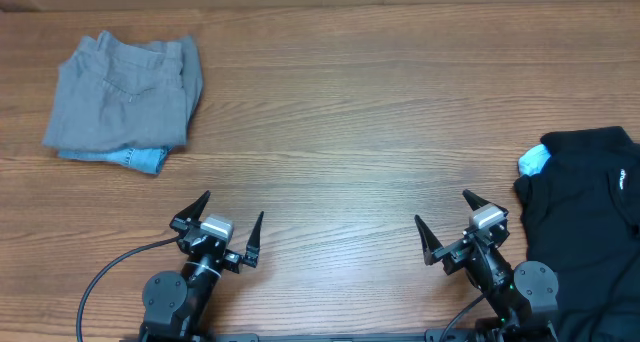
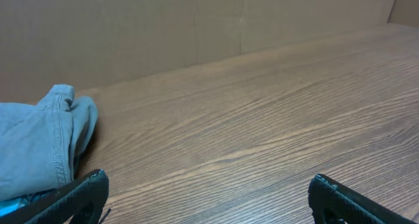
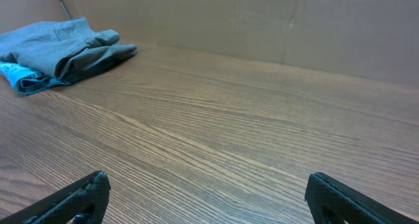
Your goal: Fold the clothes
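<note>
Counter (image 1: 340, 112) carries a folded grey garment (image 1: 122, 90) over a blue piece (image 1: 140, 159) at far left — black shirt (image 1: 585, 212) with light-blue tee (image 1: 534, 161) against it at the right edge. Left gripper (image 1: 232, 206) stands well apart from the grey stack; right gripper (image 1: 443, 208) is near the shirt. Both sets of jaws gape wide, holding nothing.

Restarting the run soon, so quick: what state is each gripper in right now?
Left gripper: open, holding nothing.
Right gripper: open, holding nothing.

Both arms sit at the table's (image 1: 350, 112) near edge, left gripper (image 1: 232, 206) and right gripper (image 1: 442, 207) spread wide, empty
</note>
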Controlling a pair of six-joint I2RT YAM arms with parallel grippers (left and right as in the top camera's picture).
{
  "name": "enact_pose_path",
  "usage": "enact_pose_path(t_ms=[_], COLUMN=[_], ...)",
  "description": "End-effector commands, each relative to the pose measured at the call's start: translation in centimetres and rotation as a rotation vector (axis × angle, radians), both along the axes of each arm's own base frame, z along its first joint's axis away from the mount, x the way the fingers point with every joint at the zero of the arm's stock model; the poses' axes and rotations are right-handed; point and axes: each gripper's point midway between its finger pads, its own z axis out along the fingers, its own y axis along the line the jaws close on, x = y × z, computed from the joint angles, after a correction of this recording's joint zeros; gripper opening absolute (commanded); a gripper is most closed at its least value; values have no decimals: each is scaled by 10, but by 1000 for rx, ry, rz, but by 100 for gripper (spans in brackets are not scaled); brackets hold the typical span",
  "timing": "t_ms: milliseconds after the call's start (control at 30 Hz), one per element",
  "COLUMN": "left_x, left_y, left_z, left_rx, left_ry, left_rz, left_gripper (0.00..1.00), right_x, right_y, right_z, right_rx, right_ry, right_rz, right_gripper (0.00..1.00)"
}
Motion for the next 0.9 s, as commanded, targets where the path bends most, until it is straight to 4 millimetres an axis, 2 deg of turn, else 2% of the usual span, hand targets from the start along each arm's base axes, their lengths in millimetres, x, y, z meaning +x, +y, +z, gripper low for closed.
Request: enact_pose_path(t_ms=[0,667,733,867], left_x=[0,0,-1,-4], left_y=[-1,-1,-4,-11], left_z=[1,1,1,2], left_rx=[17,17,6,-120], left_ry=[-17,-17,-15,31], left_rz=[-3,-3,-21,-47], left_gripper=[100,100,100,100], right_x=[0,1,-4,-24], right_y=[0,0,8,37], right_z=[1,4,6,10], right_rx=[1,3,13,49], right_ry=[-9,-22,-28,-30], right_rz=[0,1,55,258], right_gripper=[100,100,100,100])
